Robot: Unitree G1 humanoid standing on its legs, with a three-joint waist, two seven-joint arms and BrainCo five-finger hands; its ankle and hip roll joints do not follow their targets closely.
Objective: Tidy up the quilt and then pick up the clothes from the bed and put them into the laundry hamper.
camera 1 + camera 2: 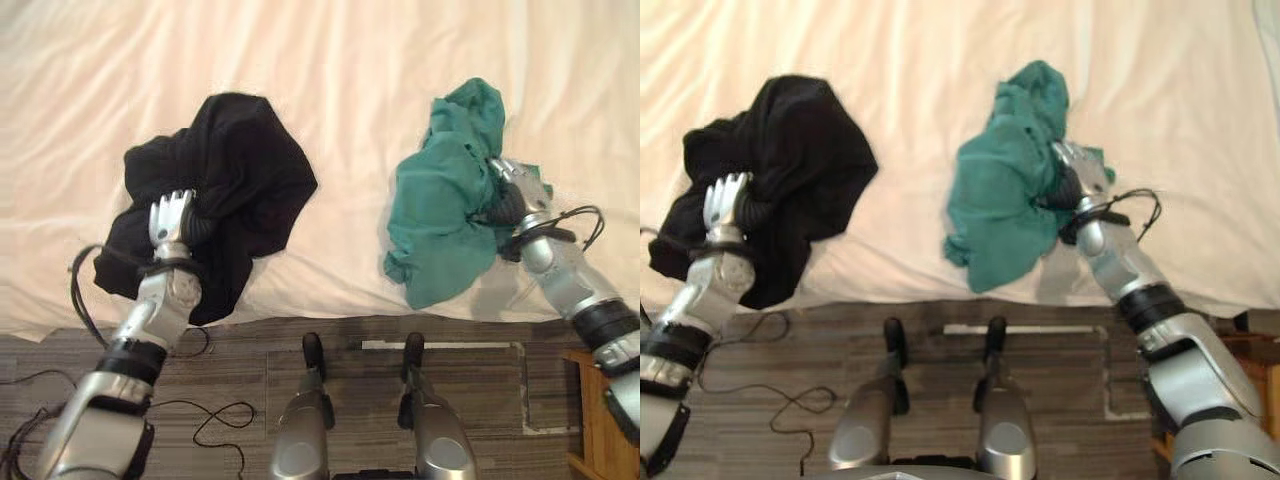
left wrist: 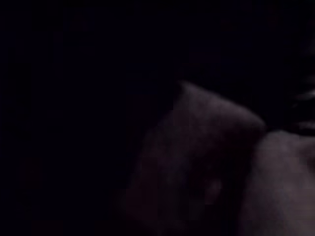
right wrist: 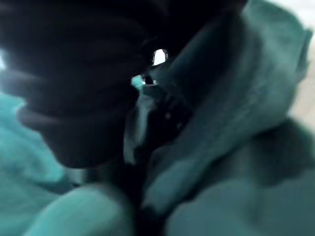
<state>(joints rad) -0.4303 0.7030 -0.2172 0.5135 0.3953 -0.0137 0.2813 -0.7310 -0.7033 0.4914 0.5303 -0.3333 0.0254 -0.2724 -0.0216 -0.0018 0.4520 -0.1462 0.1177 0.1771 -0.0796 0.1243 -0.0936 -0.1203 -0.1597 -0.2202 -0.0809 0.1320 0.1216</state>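
On the near edge of the bed, to the robot's left: black garment [image 1: 225, 190], crumpled in a loose heap on the cream quilt [image 1: 350, 80], its lower part reaching just to the bed's edge. Left hand [image 1: 170, 218] sits against this garment, fingers pointing up into the dark folds; silver fingers show in a row, their tips in view against the cloth, though how far they are curled cannot be told. Left wrist view gives dark fabric close up and nothing of the fingers

To the robot's right, well apart from the black one: teal garment [image 1: 1005, 180], bunched and partly lifted, a peak of cloth standing up at its far end and a flap lying just short of the bed's edge. Right hand [image 1: 1080, 170] is pressed into its right side, fingers still spread, closing on a fold of the teal cloth; right wrist view shows teal fabric [image 3: 236, 123] gathered right against the hand's dark cover

Quilt: cream, softly wrinkled, spread flat beyond both garments

Below the bed: grey wood-plank floor [image 1: 460, 400]; wooden furniture corner [image 1: 595, 420] at the far right
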